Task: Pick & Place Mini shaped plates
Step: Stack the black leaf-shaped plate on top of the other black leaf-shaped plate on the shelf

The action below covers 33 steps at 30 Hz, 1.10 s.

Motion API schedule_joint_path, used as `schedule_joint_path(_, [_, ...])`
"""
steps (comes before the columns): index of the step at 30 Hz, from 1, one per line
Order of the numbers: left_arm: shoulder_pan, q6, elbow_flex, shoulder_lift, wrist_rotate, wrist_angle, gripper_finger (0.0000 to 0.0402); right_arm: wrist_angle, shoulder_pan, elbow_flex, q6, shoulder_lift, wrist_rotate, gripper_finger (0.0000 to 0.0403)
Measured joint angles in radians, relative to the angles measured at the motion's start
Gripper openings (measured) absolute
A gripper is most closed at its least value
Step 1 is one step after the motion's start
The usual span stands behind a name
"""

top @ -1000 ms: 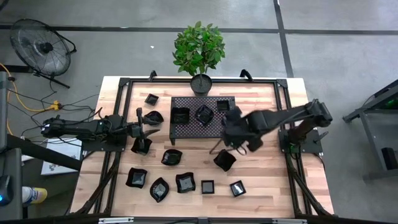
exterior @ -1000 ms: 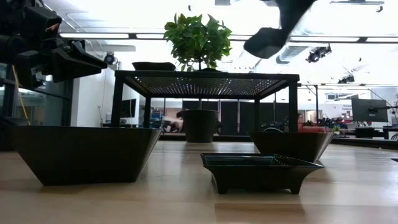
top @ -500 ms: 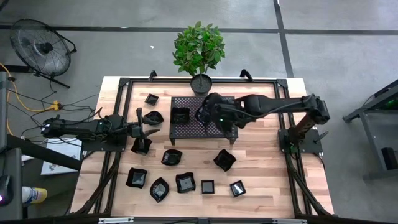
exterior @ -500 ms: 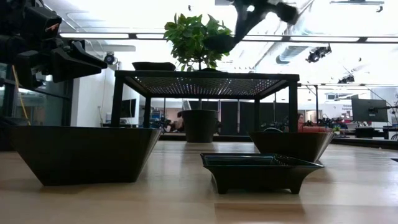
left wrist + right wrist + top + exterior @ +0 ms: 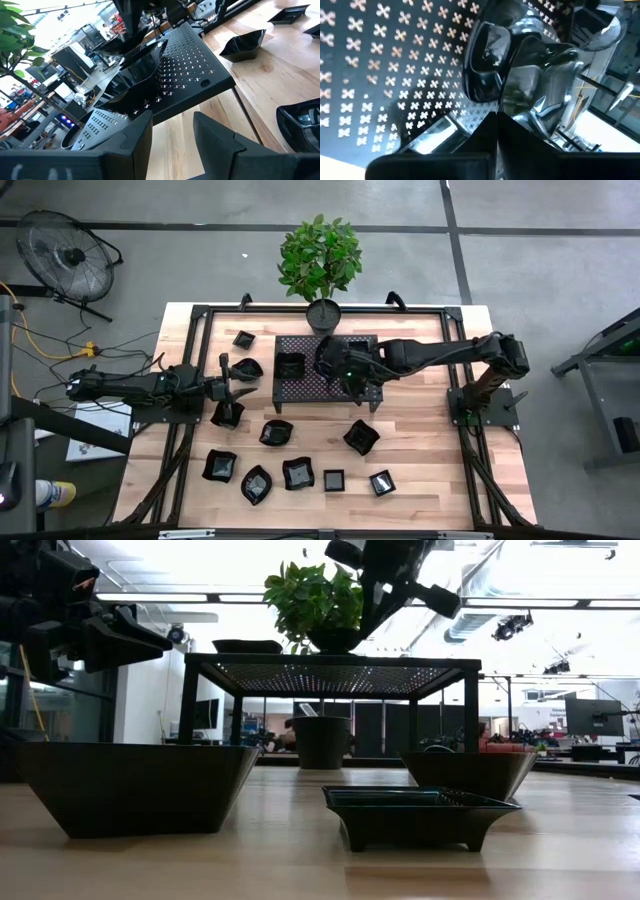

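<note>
Wooden slat table w/ black frame, grey floor around; fan far left corner of floor; potted plant at table's far edge. Black perforated rack centre-far on table, standing on legs per low view. On rack: square mini plate left part, another plate far right corner. Right gripper over rack's middle, fingers clenched on edge of a wavy glossy plate, plate at or just above rack surface, contact w/ rack not discernible. Left gripper near table's left side, just left of rack, fingers apart, nothing between them; leaf-shaped plate just beside it on far side, square plate just on near side. Small plate far left of rack. Loose plates on table, near half. Low view: deep plate left foreground, shallow square plate centre.
</note>
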Motion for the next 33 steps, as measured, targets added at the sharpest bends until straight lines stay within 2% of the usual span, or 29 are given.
schedule_joint_path(11, [0.000, 0.000, 0.000, 0.000, 0.000, 0.000, 0.0140, 0.001, 0.006, -0.008, 0.028, 0.000, -0.097, 0.0000])
schedule_joint_path(33, [0.000, 0.000, 0.000, 0.000, 0.000, 0.000, 0.0140, 0.028, 0.002, -0.007, 0.022, 0.039, -0.086, 0.0000])
